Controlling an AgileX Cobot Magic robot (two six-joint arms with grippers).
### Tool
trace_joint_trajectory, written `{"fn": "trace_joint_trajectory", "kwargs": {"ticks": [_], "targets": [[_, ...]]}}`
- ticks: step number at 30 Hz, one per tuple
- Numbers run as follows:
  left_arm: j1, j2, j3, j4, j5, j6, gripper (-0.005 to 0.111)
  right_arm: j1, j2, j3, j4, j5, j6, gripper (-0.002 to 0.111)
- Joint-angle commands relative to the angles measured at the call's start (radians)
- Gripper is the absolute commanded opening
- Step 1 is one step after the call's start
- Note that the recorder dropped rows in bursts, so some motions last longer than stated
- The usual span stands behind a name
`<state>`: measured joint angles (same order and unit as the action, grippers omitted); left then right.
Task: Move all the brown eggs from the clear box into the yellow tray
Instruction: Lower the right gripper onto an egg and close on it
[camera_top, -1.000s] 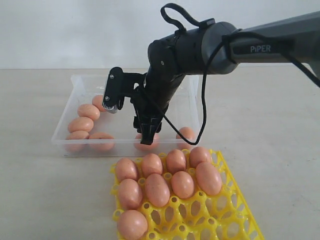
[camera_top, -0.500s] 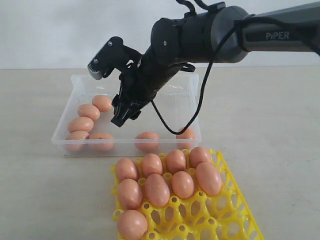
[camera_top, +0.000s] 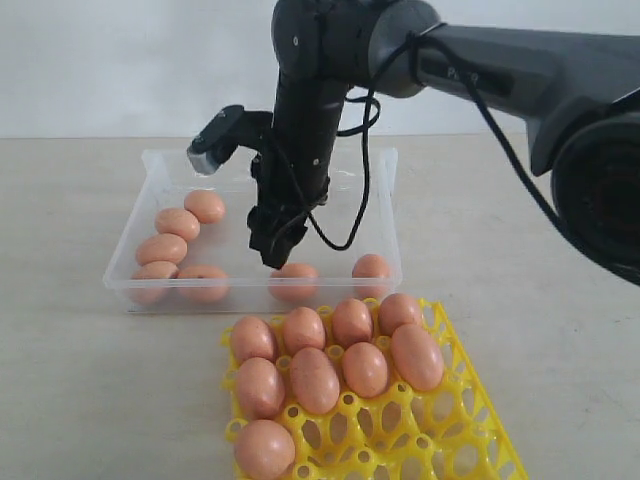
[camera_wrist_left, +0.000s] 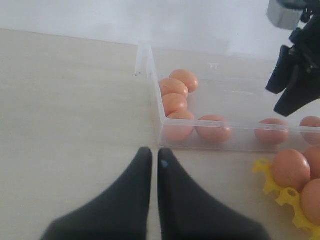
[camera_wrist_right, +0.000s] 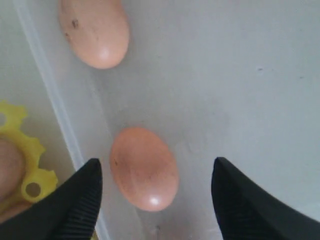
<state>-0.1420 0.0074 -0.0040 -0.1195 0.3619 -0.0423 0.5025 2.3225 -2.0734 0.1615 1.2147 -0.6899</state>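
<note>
Seven brown eggs (camera_top: 177, 223) are seen in the clear box (camera_top: 245, 292); nine are seated in the yellow tray (camera_top: 440, 420), whose nearer cups are bare. The right gripper (camera_top: 273, 250) is hung point-down inside the box, just above the front-wall egg (camera_top: 295, 283); in the right wrist view its jaws are spread wide, with that egg lying below the gap, not yet touched. The left gripper (camera_wrist_left: 152, 156) is parked high over the table (camera_wrist_left: 65, 100) outside the box; jaws pressed together, nothing held. Handling, as judged: shell light, stiff, brittle; smooth matte surface likely to slip or roll if nudged off-centre; it should be taken across the short axis at the widest part, pads on opposite flanks, squeeze kept gentle. The box wall lies just beside this egg, so one finger must be fitted into that narrow gap; a scrape there could shove the box.
</note>
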Motion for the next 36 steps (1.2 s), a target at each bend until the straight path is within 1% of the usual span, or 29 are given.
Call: {"fn": "trace_joint_trajectory", "kwargs": {"ticks": [1, 12, 18, 28, 29, 30, 32, 36], "targets": [[-0.002, 0.004, 0.004, 0.004, -0.007, 0.004, 0.004, -0.004, 0.063, -0.009, 0.009, 0.006, -0.053, 0.055], [-0.002, 0.004, 0.004, 0.004, -0.007, 0.004, 0.004, -0.004, 0.090, -0.009, 0.006, 0.006, -0.098, 0.055], [-0.002, 0.004, 0.004, 0.004, -0.007, 0.004, 0.004, -0.004, 0.096, -0.009, 0.002, -0.046, -0.096, 0.055], [-0.002, 0.004, 0.004, 0.004, -0.007, 0.004, 0.004, -0.004, 0.128, -0.009, -0.025, -0.096, 0.012, 0.054], [-0.002, 0.004, 0.004, 0.004, -0.007, 0.004, 0.004, -0.004, 0.128, -0.009, -0.025, -0.093, 0.014, 0.052], [-0.002, 0.004, 0.004, 0.004, -0.007, 0.004, 0.004, -0.004, 0.129, -0.009, -0.025, -0.089, 0.017, 0.048], [-0.002, 0.004, 0.004, 0.004, -0.007, 0.004, 0.004, -0.004, 0.129, -0.009, -0.027, -0.087, 0.024, 0.036], [-0.002, 0.004, 0.004, 0.004, -0.007, 0.004, 0.004, -0.004, 0.129, -0.009, -0.037, -0.087, 0.030, 0.008]]}}
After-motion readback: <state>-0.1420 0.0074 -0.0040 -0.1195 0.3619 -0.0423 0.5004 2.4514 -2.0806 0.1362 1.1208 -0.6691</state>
